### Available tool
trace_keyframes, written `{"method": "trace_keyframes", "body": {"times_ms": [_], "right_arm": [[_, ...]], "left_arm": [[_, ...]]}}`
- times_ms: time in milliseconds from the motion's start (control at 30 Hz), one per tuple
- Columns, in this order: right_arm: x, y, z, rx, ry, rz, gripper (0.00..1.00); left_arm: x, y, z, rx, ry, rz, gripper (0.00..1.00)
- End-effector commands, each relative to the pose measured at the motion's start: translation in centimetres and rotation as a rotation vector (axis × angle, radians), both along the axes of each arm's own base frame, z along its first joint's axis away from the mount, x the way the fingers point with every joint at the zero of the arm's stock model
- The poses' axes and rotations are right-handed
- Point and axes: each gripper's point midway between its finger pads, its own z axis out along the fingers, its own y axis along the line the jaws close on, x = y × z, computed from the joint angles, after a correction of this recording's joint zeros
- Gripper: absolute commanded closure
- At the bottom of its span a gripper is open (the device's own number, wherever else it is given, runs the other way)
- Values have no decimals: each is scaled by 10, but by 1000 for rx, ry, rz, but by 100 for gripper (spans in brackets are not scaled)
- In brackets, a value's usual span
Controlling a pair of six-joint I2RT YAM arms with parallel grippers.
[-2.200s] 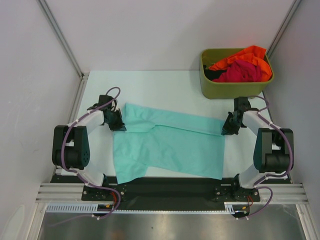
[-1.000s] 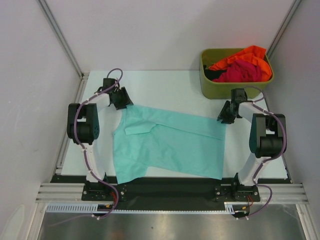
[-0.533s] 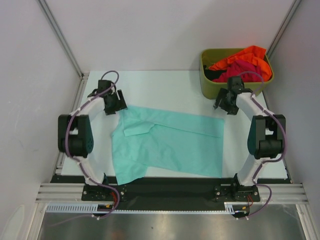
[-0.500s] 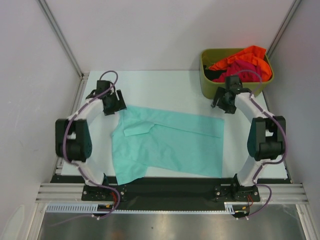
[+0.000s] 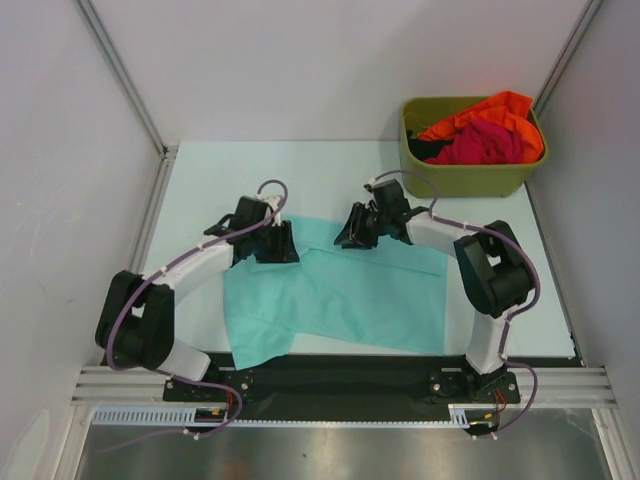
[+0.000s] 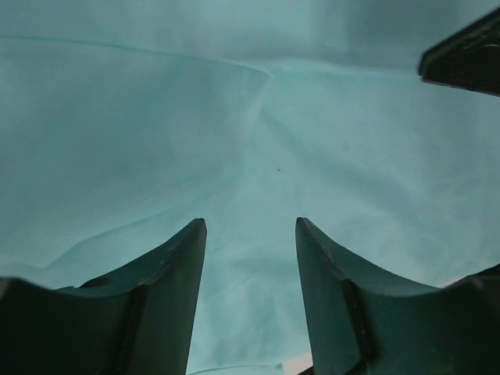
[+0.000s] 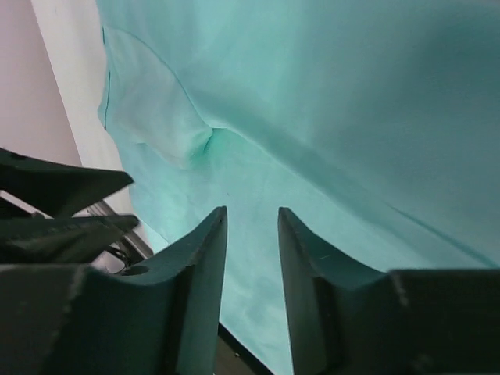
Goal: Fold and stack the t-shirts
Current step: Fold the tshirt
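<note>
A teal t-shirt spread on the table; left gripper and right gripper over its far edge, jaws parted, seemingly pinching nothing; orange t-shirt and magenta t-shirt in bin

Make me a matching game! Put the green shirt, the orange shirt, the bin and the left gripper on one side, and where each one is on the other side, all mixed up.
Things:
1. green shirt
2. orange shirt
3. bin
4. left gripper

Places:
A. at the far right corner of the table
B. over the green shirt, jaws apart
C. spread out on the table
D. inside the bin

Pairs: 1-C, 2-D, 3-A, 4-B
</note>
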Motion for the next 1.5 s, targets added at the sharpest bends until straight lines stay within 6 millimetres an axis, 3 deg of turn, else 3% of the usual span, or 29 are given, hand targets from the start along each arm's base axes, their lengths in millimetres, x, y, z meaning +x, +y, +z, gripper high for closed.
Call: {"method": "trace_keyframes", "body": {"times_ms": [0, 67, 167, 233, 333, 467, 667, 833, 1233, 1467], "right_arm": [[-8, 34, 15, 141, -10, 73, 64], [-17, 42, 6, 148, 9, 103, 65], [-29, 54, -4, 148, 21, 136, 64], [-34, 62, -9, 153, 38, 145, 64], [-40, 76, -12, 179, 51, 173, 67], [-44, 88, -25, 181, 78, 182, 92], [-43, 106, -35, 182, 80, 182, 97], [-36, 111, -46, 157, 88, 158, 95], [-16, 118, -47, 133, 29, 142, 69], [-5, 123, -49, 141, -18, 131, 65]], "left_arm": [[2, -15, -10, 48, -25, -59, 44], [7, -18, -14, 83, -41, -70, 37], [16, -14, -26, 158, -40, -66, 36], [16, -12, -39, 188, 7, -65, 42], [21, -15, -42, 179, 12, -56, 49], [34, -8, -48, 249, 20, -24, 50], [54, 8, -43, 354, 7, 25, 50], [61, 7, -48, 377, 27, 22, 47], [63, 10, -44, 377, 33, 38, 45], [60, 13, -30, 368, 22, 59, 42]]}}
